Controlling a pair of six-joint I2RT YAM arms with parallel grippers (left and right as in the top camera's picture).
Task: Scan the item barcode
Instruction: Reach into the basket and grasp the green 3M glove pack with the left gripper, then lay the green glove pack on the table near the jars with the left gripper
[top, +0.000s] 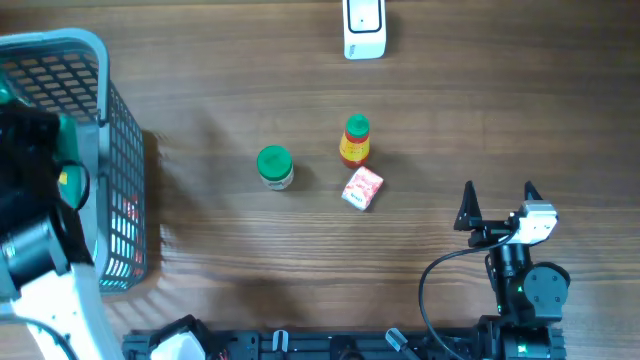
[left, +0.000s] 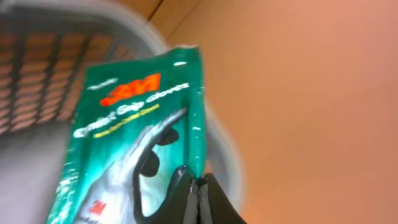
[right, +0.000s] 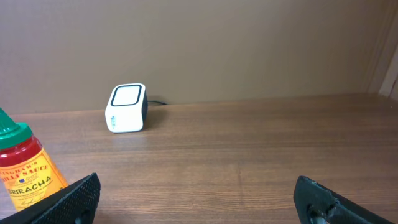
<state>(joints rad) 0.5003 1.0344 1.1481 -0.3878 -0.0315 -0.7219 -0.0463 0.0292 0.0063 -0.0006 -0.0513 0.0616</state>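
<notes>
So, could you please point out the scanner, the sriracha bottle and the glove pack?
scanner (top: 364, 30), overhead view, middle of its top.
sriracha bottle (right: 26, 175), right wrist view, on its label.
glove pack (left: 134, 127), left wrist view, on its printed front.

Overhead view straight down on the wooden surface (top: 220, 80) from well above, left wrist view close and blurred above the basket (left: 37, 62), right wrist view low, level across the surface, facing scanner (right: 126, 108) and sauce bottle (right: 25, 171), both also seen overhead.
</notes>
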